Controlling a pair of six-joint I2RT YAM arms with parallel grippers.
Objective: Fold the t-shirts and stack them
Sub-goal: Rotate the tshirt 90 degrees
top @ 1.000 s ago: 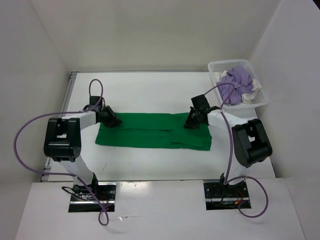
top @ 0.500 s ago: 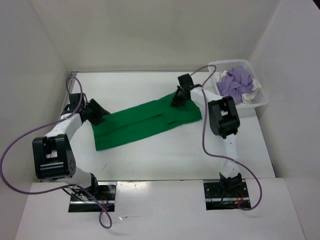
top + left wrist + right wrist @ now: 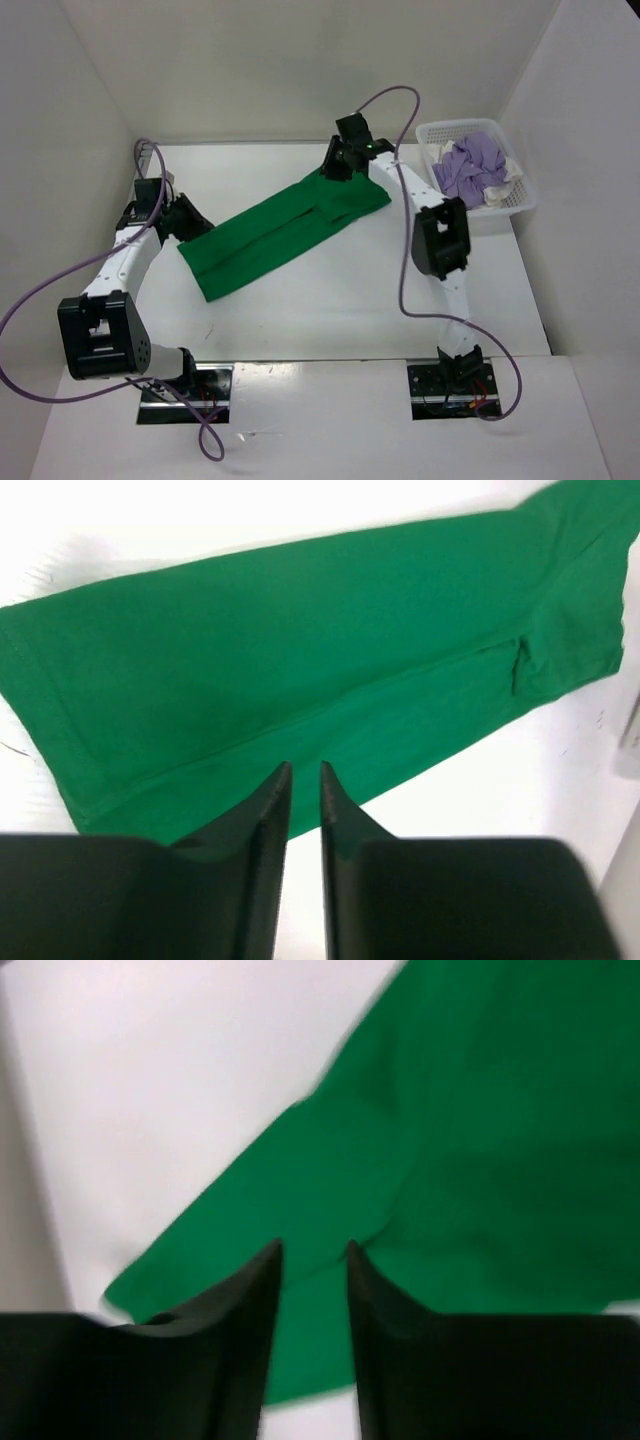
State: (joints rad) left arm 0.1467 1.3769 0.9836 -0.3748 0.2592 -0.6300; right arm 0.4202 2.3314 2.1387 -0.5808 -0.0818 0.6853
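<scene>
No writing, label, brand, number or sign is readable in any view; the green t-shirt (image 3: 280, 235), the white basket (image 3: 500, 211) and the desk (image 3: 330, 310) show plain surfaces.

A white bench (image 3: 330, 300) fills the middle of the overhead view, closed in by plain white walls at 12 o'clock (image 3: 300, 70), 9 o'clock (image 3: 60, 150) and 3 o'clock (image 3: 580, 150). A white plastic mesh basket (image 3: 500, 210) stands at 2 o'clock in the far corner, close to the right wall. A thin metal strip (image 3: 143, 155) edges the bench at 10 o'clock.
</scene>
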